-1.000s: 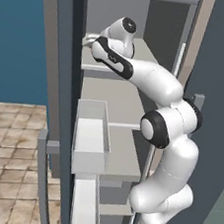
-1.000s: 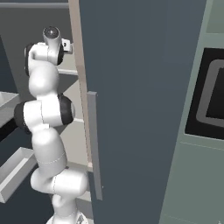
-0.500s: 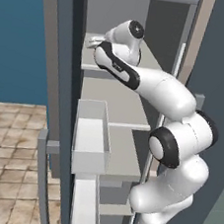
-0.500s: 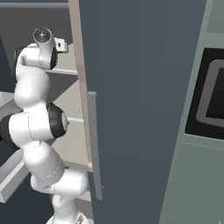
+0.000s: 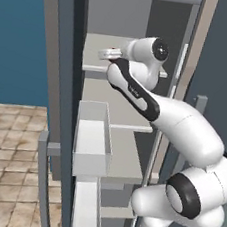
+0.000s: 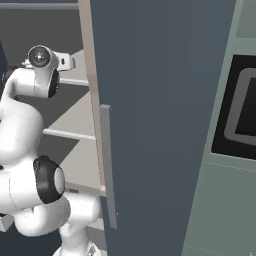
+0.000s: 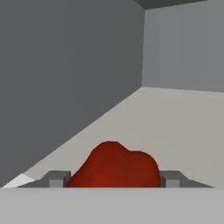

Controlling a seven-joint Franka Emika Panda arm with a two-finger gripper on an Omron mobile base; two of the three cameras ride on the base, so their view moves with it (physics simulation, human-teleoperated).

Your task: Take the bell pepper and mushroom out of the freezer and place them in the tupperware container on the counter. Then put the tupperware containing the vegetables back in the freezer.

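Inside the freezer (image 5: 137,17), the bell pepper (image 7: 114,166) lies widthwise between the gripper's (image 7: 114,179) wide-set fingers (image 7: 56,179); whether they touch it is unclear.

My arm (image 5: 184,129): glossy white rounded links, dark grey bands at the joints, a black stripe along the forearm, a round dark cap at the wrist. My fingertips (image 7: 56,178): small grey blocks.

Bell pepper (image 7: 114,166): lower part cut off at hand view's bottom. Contact with gripper (image 7: 113,179) fingertips (image 7: 56,179) indeterminate.
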